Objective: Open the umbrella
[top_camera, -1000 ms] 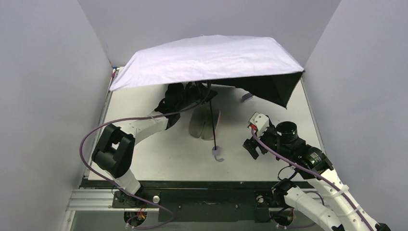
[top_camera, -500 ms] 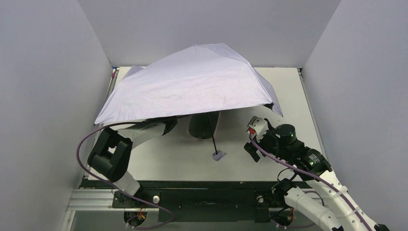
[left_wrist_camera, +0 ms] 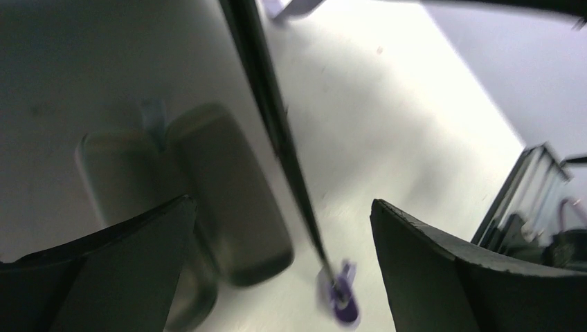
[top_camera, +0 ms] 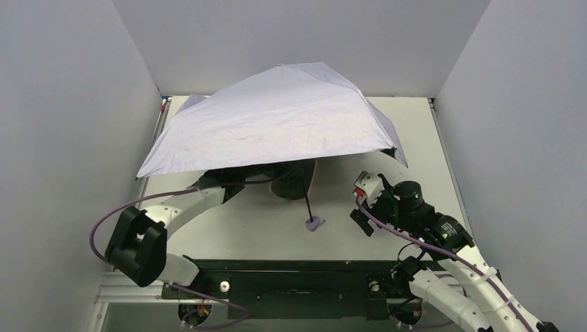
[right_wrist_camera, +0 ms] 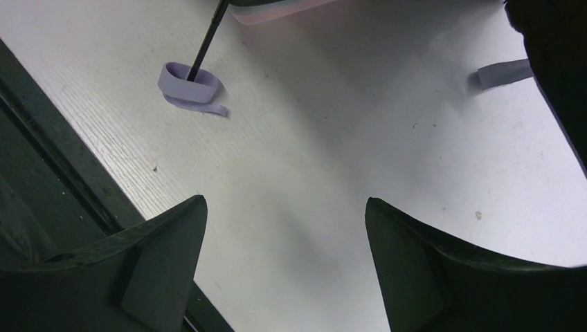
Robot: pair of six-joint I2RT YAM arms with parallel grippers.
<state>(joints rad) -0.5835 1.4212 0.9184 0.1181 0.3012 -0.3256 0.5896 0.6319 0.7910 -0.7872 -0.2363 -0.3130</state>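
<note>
The umbrella [top_camera: 277,117] stands open, its pale lavender canopy tilted over the back of the table. Its thin black shaft [top_camera: 305,197] slants down to the small lavender handle [top_camera: 315,223], which rests on the table. My left gripper [left_wrist_camera: 282,200] is hidden under the canopy in the top view. In the left wrist view it is open, with the shaft [left_wrist_camera: 277,131] running between the fingers without touching them. My right gripper [top_camera: 360,206] hovers just right of the handle [right_wrist_camera: 188,81], open with nothing between its fingers.
The clamshell case [top_camera: 291,183] lies open under the canopy's front edge, beside the shaft. A loose lavender strap [right_wrist_camera: 504,71] lies on the table to the right. A black rail [top_camera: 277,266] runs along the near edge. Grey walls enclose three sides.
The left gripper opened and let go of the shaft, and its arm pulled back toward the near left. The canopy tipped down over the table. The right gripper shifted slightly.
</note>
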